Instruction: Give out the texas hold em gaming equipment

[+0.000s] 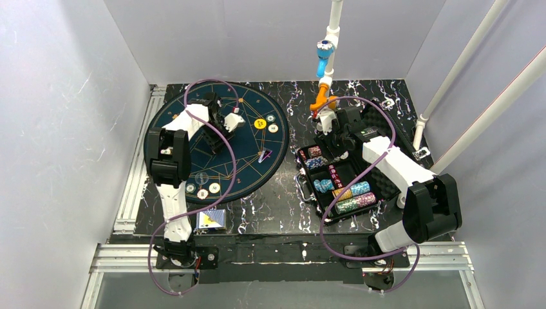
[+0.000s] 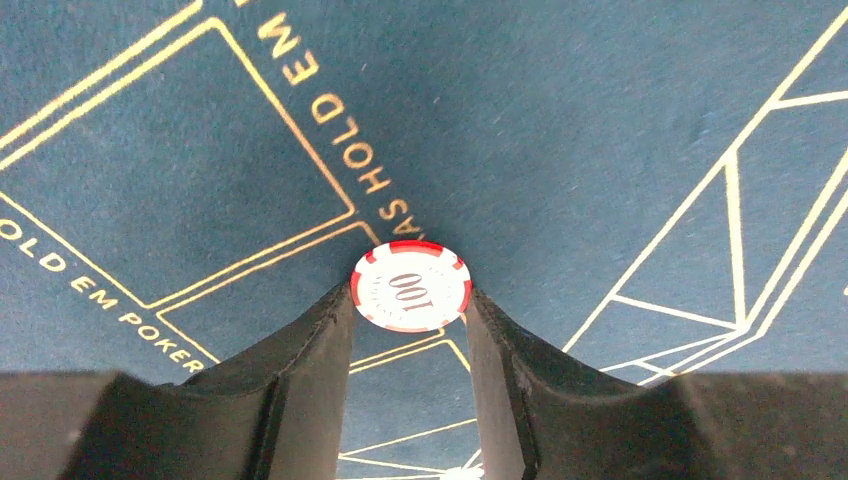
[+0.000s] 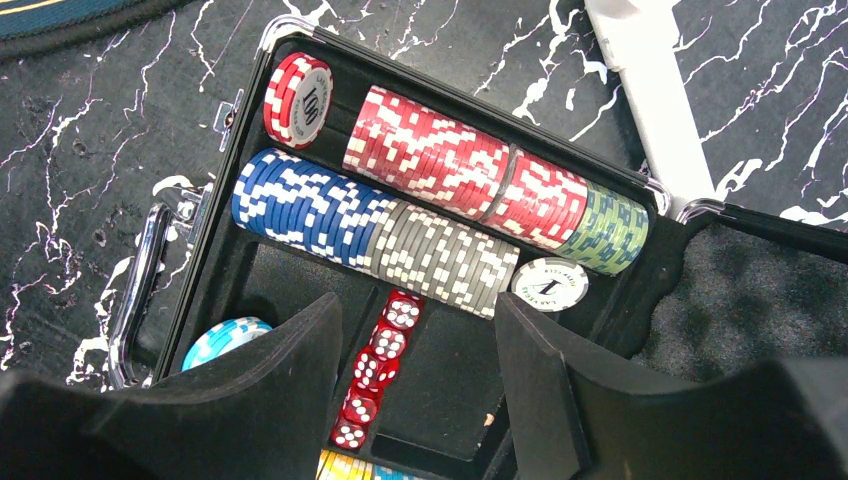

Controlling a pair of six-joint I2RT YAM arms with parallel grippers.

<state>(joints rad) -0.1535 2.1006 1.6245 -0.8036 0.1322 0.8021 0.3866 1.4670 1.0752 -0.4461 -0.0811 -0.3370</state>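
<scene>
Red-white chip (image 2: 410, 287) between left hand (image 2: 410, 302) fingers (image 2: 322, 345)

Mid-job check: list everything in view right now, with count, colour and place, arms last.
Poker mat: one, dark blue, round, table left.
100 chip: one, red-white, on mat.
Other mat chips: about nine, yellow, white, pale; mat edges.
Case: one, black, open, table right.
Case chips: rows, red, blue, grey, green, light blue, yellow.
Dice: five, red, in case.
Small box: one, blue-yellow, near table edge.
Left gripper: over mat, flanking 100 chip.
Right gripper: open, empty, above case.
</scene>
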